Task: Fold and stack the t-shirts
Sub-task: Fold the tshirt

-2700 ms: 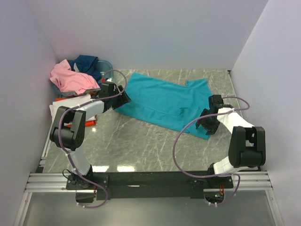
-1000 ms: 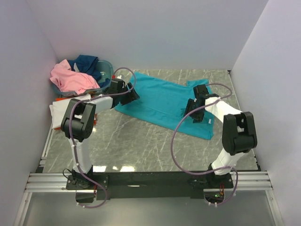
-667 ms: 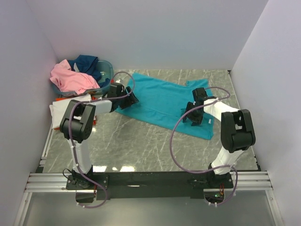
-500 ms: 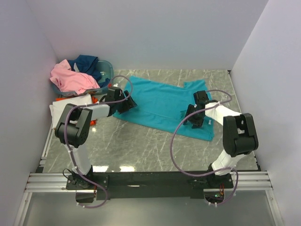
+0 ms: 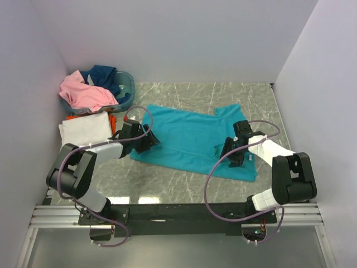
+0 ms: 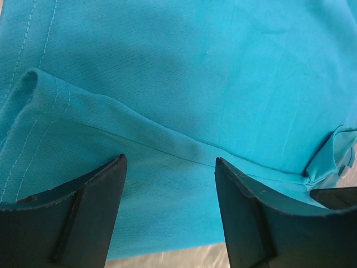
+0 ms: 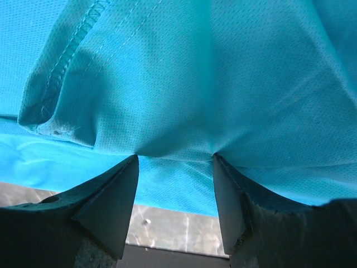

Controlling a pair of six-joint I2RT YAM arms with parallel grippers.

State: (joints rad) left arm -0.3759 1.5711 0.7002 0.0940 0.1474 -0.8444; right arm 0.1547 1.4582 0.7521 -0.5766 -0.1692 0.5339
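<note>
The teal t-shirt [image 5: 189, 134] lies spread across the middle of the marble-patterned table [image 5: 178, 184], its sleeve end toward my right arm. My left pincer [image 6: 169, 162] is open, fingers well apart, poised at the shirt's left edge over a soft raised crease that runs between them. The knit is fine and matte, with a double-stitched hem. My right pincer [image 7: 174, 158] is open too. A bulging fold of the same teal cloth sits against its fingertips, with a brighter layer and a strip of table below it.

In the far left corner stands an oval blue-grey basket [image 5: 129, 85]. The pink t-shirt [image 5: 83, 94] is heaped over its rim and the navy t-shirt [image 5: 103, 73] is crumpled behind it. Nearer, by the left wall, the white t-shirt [image 5: 83, 128] lies as a flat folded rectangle on the orange t-shirt [image 5: 113, 119], which peeks out at its edges. My left arm reaches past this stack, close to it. Purple cables loop from both arms.
</note>
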